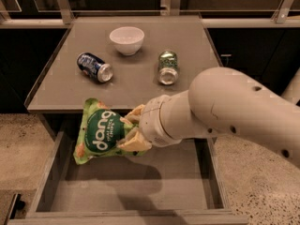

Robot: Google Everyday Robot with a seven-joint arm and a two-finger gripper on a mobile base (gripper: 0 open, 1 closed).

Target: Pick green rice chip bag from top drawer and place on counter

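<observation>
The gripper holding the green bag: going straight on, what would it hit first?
The gripper, shut on the green rice chip bag, points picture-left. Past the bag, the top drawer's left wall looks nearest, though it may pass above; depth unclear.

A mock-up kitchenette in a lab is suggested: a grey counter (pixel 140 86) bearing a white bowl (pixel 126 40) near its back edge, an open top drawer (pixel 140 182) under its front edge, a speckled stone floor (pixel 18 139) and metal rails (pixel 65 3) behind. The gripper (pixel 132 128) is seen at the front edge, clamped on the green rice chip bag (pixel 99 131).
</observation>
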